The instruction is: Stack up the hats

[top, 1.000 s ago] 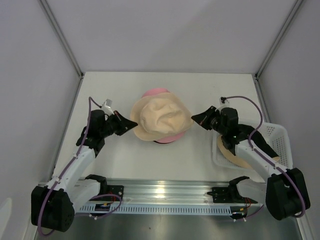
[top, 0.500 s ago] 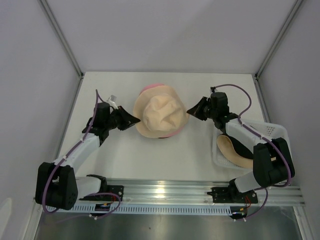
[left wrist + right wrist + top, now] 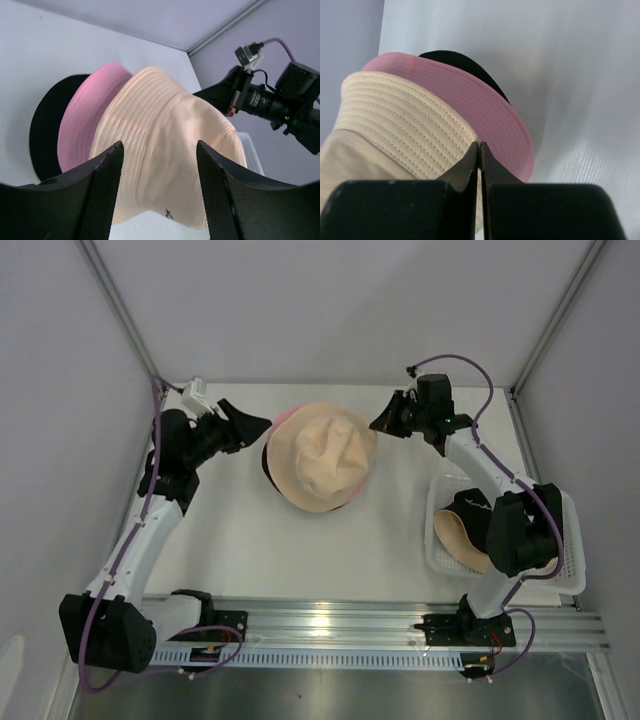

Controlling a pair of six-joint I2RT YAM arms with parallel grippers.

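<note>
A beige hat (image 3: 325, 455) lies on top of a pink hat (image 3: 85, 120) and a black hat (image 3: 45, 125) in the middle of the table. Only slivers of the two lower hats show from above. My left gripper (image 3: 258, 430) hovers at the pile's far left edge. Its fingers stand open, apart from the beige hat (image 3: 160, 115), with nothing between them (image 3: 160, 147). My right gripper (image 3: 377, 426) is at the pile's far right edge, shut on the beige brim (image 3: 420, 130) just above the pink brim (image 3: 470, 95).
A white mesh basket (image 3: 560, 510) stands at the right near my right arm. It holds another beige hat (image 3: 465, 540) and a black one (image 3: 470, 508). Grey walls close in the table on three sides, and a metal rail runs along the near edge.
My left gripper has opened, let go of the beige hat's brim and lifted back to the far left. The right gripper, still shut on the brim, has moved toward the back wall.
</note>
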